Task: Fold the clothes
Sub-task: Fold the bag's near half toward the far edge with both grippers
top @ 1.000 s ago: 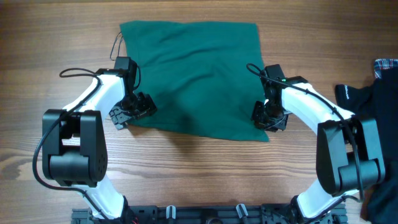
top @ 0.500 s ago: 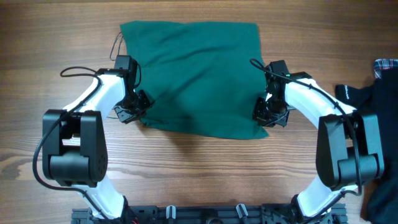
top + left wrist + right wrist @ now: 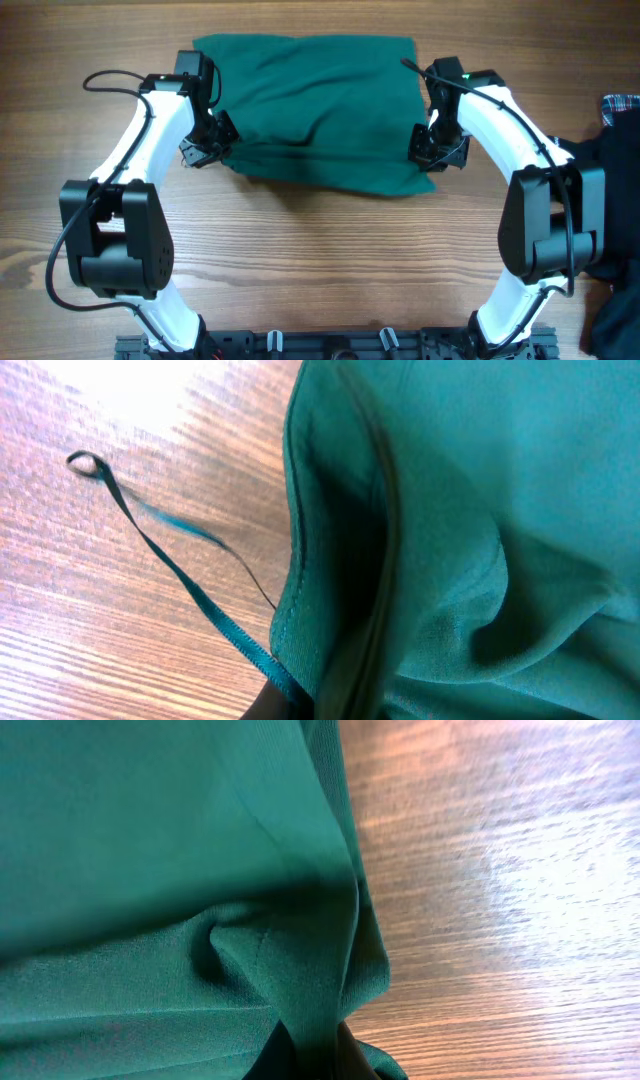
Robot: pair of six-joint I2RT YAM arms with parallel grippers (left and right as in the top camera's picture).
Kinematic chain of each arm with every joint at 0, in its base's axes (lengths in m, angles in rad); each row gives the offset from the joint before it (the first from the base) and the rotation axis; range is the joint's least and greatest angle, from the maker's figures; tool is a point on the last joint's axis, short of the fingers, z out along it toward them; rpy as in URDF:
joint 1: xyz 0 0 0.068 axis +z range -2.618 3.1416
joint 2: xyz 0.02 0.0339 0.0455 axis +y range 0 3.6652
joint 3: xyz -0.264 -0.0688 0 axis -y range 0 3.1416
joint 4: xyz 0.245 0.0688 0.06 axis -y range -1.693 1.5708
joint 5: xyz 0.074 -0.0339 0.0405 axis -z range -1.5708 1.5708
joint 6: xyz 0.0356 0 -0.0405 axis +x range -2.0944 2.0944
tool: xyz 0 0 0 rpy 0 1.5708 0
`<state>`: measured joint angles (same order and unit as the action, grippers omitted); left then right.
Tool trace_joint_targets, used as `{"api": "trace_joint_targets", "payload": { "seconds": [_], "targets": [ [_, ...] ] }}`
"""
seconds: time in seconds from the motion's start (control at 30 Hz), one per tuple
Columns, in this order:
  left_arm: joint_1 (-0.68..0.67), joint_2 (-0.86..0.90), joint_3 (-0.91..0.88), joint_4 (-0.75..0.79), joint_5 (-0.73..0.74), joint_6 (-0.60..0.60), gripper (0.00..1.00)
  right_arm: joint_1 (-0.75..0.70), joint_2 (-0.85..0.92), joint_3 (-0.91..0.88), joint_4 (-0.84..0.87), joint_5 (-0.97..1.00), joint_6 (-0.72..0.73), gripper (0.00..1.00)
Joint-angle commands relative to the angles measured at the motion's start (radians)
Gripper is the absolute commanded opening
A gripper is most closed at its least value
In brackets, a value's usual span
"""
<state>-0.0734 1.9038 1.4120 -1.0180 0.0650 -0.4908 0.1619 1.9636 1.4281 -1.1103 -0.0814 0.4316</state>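
The left gripper (image 3: 205, 152) looks clamped on a corner of the green garment (image 3: 315, 100), which lies spread between both sets of fingers, and the right gripper (image 3: 436, 152) looks clamped likewise, so I'd carry both corners level and together to the far edge.

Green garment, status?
Left gripper and right gripper both shut on green garment near corners. Near edge raised, fold unfinished. Black garment far right, apart.

Likely a robotics lab: wood-grain table (image 3: 320, 270), left arm (image 3: 150, 130) and right arm (image 3: 510, 110) on a black rail (image 3: 330, 345).
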Motion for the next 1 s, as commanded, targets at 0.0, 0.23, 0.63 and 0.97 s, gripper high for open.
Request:
{"api": "trace_joint_targets", "payload": {
  "seconds": [0.0,0.23,0.63,0.97],
  "targets": [
    [0.032,0.007,0.039,0.018,-0.037,0.014,0.08,-0.034,0.006,0.076,0.006,0.060,-0.012,0.04],
    [0.054,0.007,0.042,0.112,-0.037,0.011,0.13,-0.061,0.009,0.112,0.168,0.059,-0.010,0.05],
    [0.054,0.047,0.028,0.250,-0.124,0.011,0.22,-0.055,0.019,0.111,0.340,0.055,-0.014,0.04],
    [0.054,0.108,0.028,0.361,-0.139,0.011,0.22,0.012,0.134,0.110,0.497,-0.004,-0.066,0.04]
  ]
}}
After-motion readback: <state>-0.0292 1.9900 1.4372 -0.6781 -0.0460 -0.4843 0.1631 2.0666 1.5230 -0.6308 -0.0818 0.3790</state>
